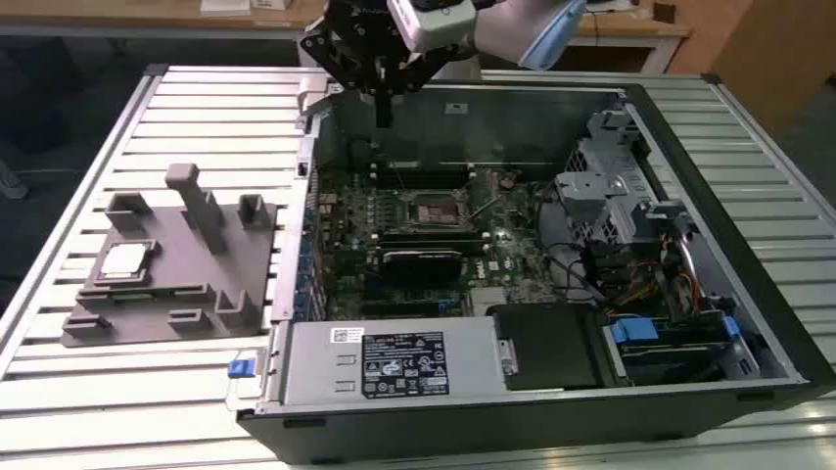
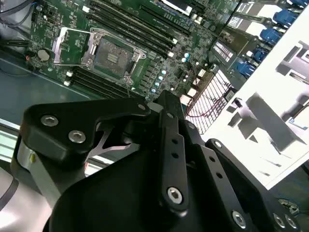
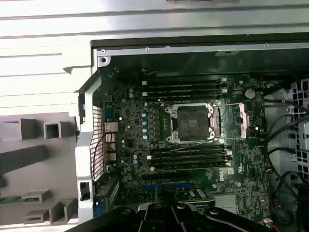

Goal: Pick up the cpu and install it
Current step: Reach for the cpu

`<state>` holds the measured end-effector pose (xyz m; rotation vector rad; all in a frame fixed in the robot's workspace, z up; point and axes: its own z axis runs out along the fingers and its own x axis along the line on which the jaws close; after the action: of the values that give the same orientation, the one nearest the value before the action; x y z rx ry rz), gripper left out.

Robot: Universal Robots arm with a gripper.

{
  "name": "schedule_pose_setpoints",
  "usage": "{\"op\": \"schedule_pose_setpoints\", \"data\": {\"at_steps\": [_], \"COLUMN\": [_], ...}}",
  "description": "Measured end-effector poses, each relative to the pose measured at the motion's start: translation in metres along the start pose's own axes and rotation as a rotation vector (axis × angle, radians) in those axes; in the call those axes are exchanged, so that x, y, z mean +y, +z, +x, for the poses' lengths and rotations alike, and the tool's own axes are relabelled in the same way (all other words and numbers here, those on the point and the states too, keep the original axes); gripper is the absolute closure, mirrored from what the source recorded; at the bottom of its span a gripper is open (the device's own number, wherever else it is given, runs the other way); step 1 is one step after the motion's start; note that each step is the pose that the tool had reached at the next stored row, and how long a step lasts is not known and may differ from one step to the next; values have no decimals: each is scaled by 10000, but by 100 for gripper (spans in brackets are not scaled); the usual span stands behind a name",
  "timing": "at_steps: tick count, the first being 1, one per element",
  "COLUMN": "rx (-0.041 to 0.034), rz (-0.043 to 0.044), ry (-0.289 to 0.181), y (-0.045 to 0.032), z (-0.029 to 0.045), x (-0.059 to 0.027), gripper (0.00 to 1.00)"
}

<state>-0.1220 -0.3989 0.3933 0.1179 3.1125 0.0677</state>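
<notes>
While your arm hangs over the rear wall of the open computer case (image 1: pixel 731 255), its gripper (image 1: pixel 383 113) points straight down, high above the case and touching nothing. It is clenched.

You will find the cpu (image 1: pixel 124 259) well apart from the gripper. It lies flat, silvery top up, on the grey fixture block (image 1: pixel 183 284). That block sits on the slatted tabletop (image 1: pixel 78 392) near the edge at the exterior view's left, just beside the case's side wall. The cpu rests on the part of the block toward that edge, among the block's raised posts.

The case lies on its side across the middle of the tabletop and reaches toward the edge at the exterior view's right. Inside it the green motherboard (image 1: pixel 392 225) faces up. In both wrist views you can see the socket (image 3: pixel 192 123) (image 2: pixel 110 54) near the board's middle, between rows of long dark memory slots (image 3: pixel 186 89). Its metal frame (image 3: pixel 246 121) is flipped back beside it and the dark contact bed is uncovered. A grey power supply (image 1: pixel 392 362) fills the case's corner nearest the exterior camera.
</notes>
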Motion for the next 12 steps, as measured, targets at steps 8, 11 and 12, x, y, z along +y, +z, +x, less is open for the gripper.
{"op": "schedule_pose_setpoints", "data": {"at_steps": [8, 11, 12], "rx": [-1, 0, 0], "rz": [0, 1, 0], "ry": [0, 0, 0], "y": [-1, -1, -1], "z": [23, 43, 49], "x": [-2, -3, -4], "gripper": [89, 89, 89]}}
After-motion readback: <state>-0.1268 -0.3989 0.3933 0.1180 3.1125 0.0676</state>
